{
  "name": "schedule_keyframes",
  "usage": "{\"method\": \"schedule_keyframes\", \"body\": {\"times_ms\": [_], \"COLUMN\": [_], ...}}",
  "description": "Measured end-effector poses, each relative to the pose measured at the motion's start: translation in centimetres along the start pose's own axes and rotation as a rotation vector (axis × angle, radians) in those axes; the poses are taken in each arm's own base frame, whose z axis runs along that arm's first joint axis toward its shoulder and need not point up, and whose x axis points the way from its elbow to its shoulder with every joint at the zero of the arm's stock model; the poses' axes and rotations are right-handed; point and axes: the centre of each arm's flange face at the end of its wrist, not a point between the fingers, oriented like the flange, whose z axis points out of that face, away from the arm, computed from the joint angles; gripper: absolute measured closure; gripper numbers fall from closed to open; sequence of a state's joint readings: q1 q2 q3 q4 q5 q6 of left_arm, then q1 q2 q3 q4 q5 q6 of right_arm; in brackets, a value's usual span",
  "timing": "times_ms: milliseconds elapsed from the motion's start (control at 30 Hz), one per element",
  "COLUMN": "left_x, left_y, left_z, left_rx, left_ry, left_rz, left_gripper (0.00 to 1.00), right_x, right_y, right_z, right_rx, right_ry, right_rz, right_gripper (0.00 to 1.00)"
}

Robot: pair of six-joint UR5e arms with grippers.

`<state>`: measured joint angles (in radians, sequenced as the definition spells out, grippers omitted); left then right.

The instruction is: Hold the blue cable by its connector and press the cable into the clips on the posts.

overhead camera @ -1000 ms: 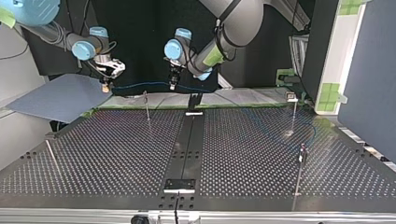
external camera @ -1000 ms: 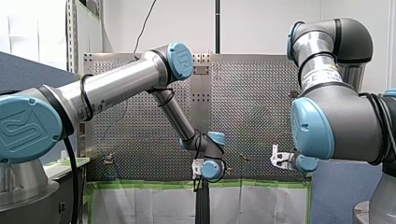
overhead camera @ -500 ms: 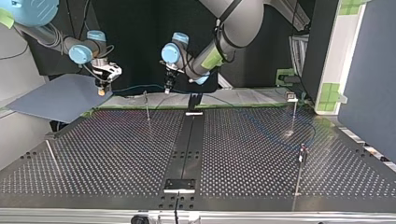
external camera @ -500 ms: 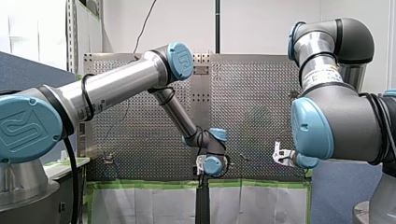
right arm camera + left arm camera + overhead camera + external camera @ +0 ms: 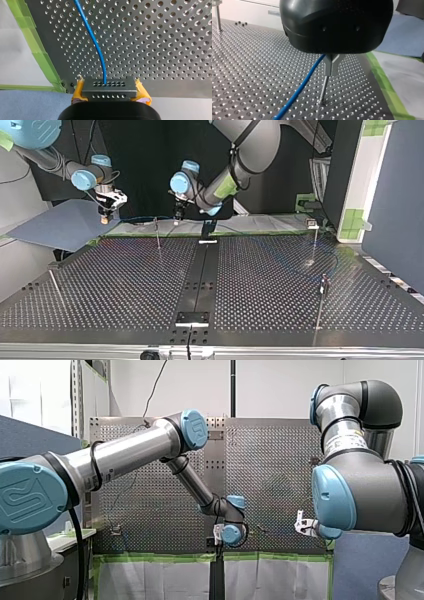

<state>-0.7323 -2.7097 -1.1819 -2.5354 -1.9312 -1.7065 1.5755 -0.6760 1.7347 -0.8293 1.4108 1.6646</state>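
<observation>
right gripper [image 5: 110,92] clamps tight on the rigid grey connector [image 5: 109,87], the best hold; blue cable [image 5: 96,45] looks light, floppy. left gripper [image 5: 178,214]: can't tell.

1. Robot arms: 2. These are my left arm [image 5: 245,140] and my right arm [image 5: 52,157].
2. Grippers: 2. These are my left gripper [image 5: 177,215] and my right gripper [image 5: 104,218].
3. Blue cable [image 5: 96,42]: 1.
4. Connector [image 5: 109,90]: 1.
5. Posts in the top view: 4. These are the far left post [image 5: 157,234], far right post [image 5: 315,242], near right post [image 5: 320,305] and near left post [image 5: 56,287].
6. Perforated table [image 5: 125,285]: 1.
7. Black centre rail [image 5: 200,275]: 1.
</observation>
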Motion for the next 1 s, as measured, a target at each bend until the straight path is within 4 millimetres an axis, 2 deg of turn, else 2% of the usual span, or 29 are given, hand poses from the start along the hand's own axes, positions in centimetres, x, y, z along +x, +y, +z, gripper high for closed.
{"method": "schedule_keyframes", "body": {"times_ms": [233,500,800,1000], "left_x": [-0.4,0.9,-0.1,0.7], "left_y": [0.3,0.4,1.2,1.7], "left_z": [0.7,1.4,3.0,4.0], "left_rx": [-0.002,-0.001,-0.004,-0.010], "left_ry": [-0.009,0.003,-0.020,-0.002], "left_rz": [-0.007,-0.008,-0.026,-0.021], "left_gripper": [1.00,1.00,1.00,1.00], "right_x": [-0.1,-0.2,0.0,0.3], "right_y": [0.2,0.3,0.3,0.2], "right_z": [0.1,0.1,0.5,0.8], "right_rx": [-0.011,-0.015,-0.014,-0.014], "right_ry": [-0.001,0.000,0.007,0.011], "right_rz": [0.001,0.001,0.000,-0.001], "right_gripper": [1.00,1.00,1.00,1.00]}}
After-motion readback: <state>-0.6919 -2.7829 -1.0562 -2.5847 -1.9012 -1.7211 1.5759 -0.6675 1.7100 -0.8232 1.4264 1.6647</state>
